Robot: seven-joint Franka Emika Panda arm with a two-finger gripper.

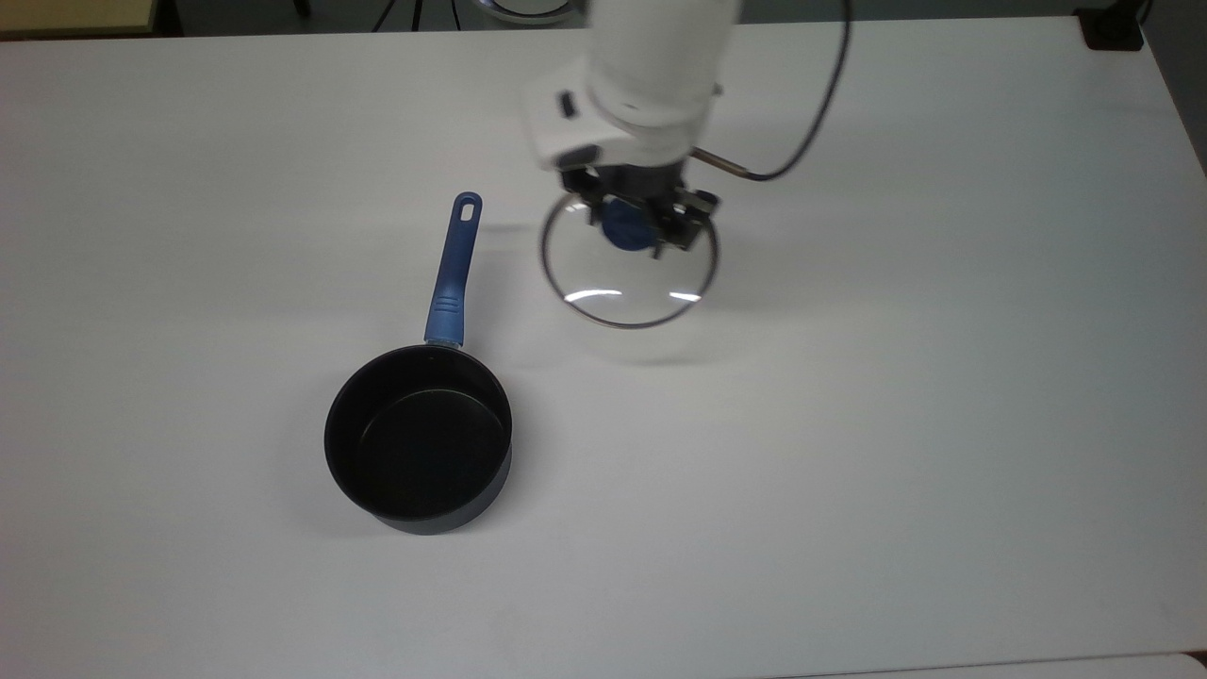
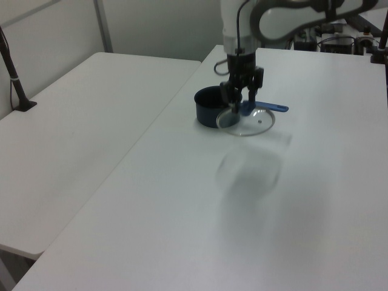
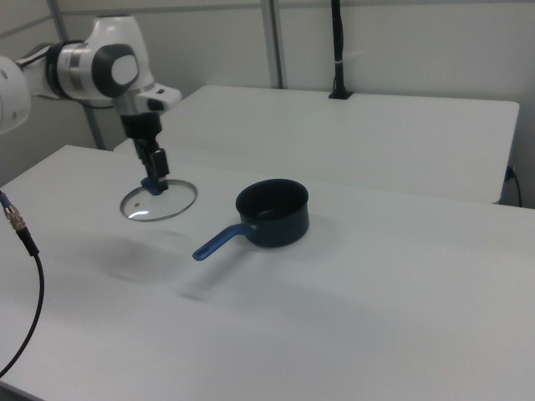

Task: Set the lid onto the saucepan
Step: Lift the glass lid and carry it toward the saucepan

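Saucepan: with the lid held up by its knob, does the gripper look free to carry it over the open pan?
Probably yes. The gripper holds the lid above the table, and nothing stands between it and the open saucepan.

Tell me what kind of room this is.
Probably a robotics lab or office: plain white tables, a robot arm with its gripper holding a lid, partition walls behind.

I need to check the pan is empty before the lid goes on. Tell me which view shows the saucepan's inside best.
The top view: it looks straight down into the saucepan, showing its whole dark floor bare. The right view shows the saucepan from the side, with part of the inside. In the left view the gripper and lid overlap the saucepan.
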